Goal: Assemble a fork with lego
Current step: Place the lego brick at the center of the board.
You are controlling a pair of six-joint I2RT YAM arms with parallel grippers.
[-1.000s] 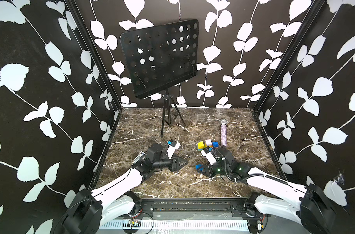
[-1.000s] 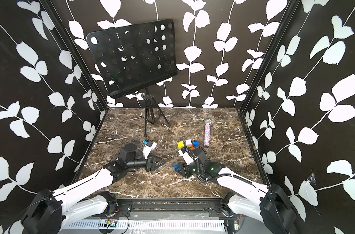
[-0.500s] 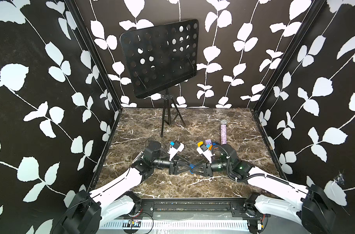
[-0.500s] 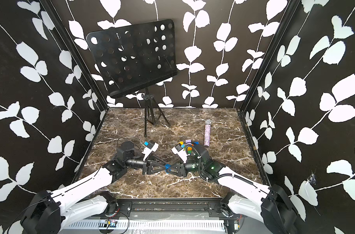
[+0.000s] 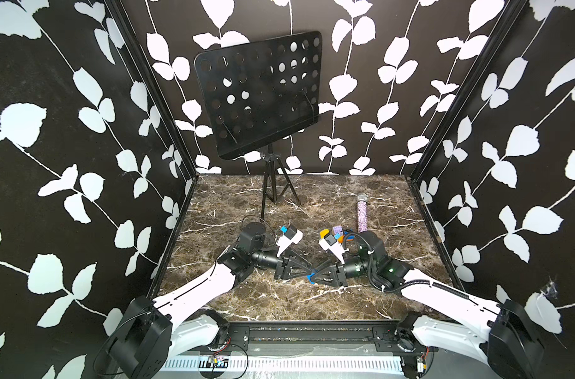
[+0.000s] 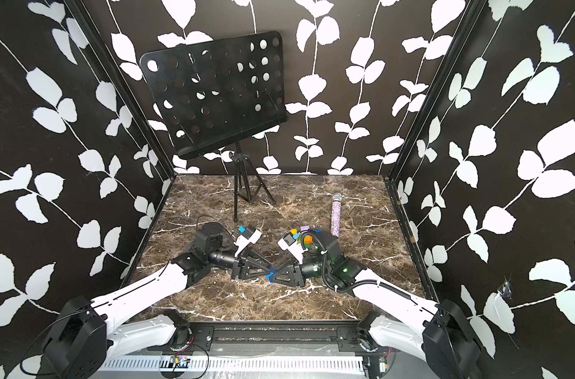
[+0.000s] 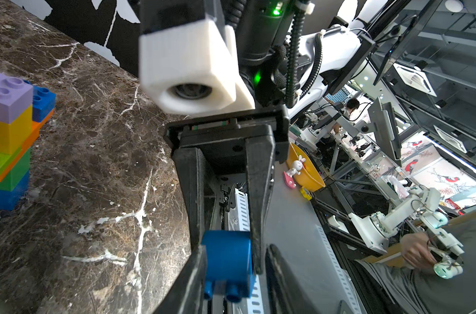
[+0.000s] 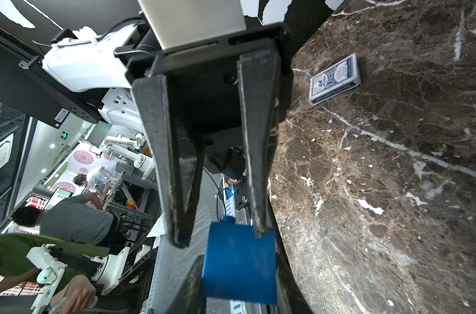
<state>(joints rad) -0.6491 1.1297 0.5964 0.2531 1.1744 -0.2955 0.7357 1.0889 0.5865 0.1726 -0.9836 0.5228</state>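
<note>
A small blue lego brick hangs well above the marble table at centre front, where my two grippers meet tip to tip. My right gripper is shut on the blue brick, one finger on each side. My left gripper reaches in from the opposite side, its jaws standing wider around the same brick. One left finger lies against it, while the other stays outside a right finger. The partly built fork, of lilac, yellow, orange, green and blue bricks, lies behind the right arm in both top views.
A black perforated music stand on a tripod stands at the back left. A glittery pink microphone lies at the back right. A blue deck of playing cards lies on the table beyond the left arm. Patterned walls close three sides.
Both arms rose and turned, closing the small gap between them until their tips met at centre front. The right gripper brought the blue brick along. The left jaws narrowed around it.
</note>
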